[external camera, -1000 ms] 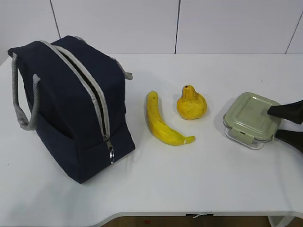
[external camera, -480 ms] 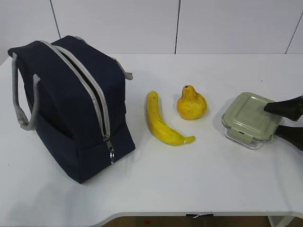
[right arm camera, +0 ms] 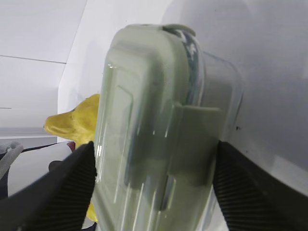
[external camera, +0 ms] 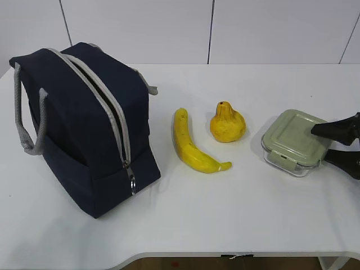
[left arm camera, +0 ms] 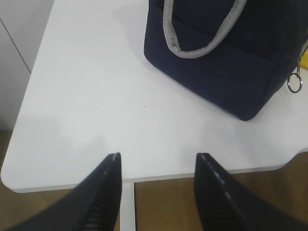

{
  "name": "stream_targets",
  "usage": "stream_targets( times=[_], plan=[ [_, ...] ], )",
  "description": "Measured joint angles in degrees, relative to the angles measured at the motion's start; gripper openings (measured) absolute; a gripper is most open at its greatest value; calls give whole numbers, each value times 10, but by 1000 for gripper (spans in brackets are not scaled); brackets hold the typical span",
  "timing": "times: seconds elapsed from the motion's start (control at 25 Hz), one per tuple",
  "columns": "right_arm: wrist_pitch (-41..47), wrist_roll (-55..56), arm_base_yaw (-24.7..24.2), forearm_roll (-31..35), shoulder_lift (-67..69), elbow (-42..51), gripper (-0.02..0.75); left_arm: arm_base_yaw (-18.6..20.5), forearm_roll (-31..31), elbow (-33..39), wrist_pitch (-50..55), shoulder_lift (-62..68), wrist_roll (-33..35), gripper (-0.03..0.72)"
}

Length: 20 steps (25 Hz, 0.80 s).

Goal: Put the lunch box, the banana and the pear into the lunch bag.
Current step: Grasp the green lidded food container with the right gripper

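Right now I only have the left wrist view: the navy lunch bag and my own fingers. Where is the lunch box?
Observer: The lunch box sits on the table's right side, past the banana and the pear.
Operator: Is the other arm on it?
Observer: The right fingers stand on either side of it, close against its sides. I cannot tell if they grip.
Operator: Can anything go into the bag yet?
Observer: Probably not. From outside, the lunch bag looks zipped shut, with the grey zipper closed along its top.
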Motion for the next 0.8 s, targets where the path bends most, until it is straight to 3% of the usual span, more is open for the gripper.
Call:
stream_targets(
  times=[0.24,0.68,0.8],
  plan=[
    [-1,0,0,0,1,0,574,0,0,0,0,0,0,371],
    [16,5,0,13,2,-2,299,0,0,0,0,0,0,371],
    [17,5,1,15,2,-2,294,0,0,0,0,0,0,371]
  ],
)
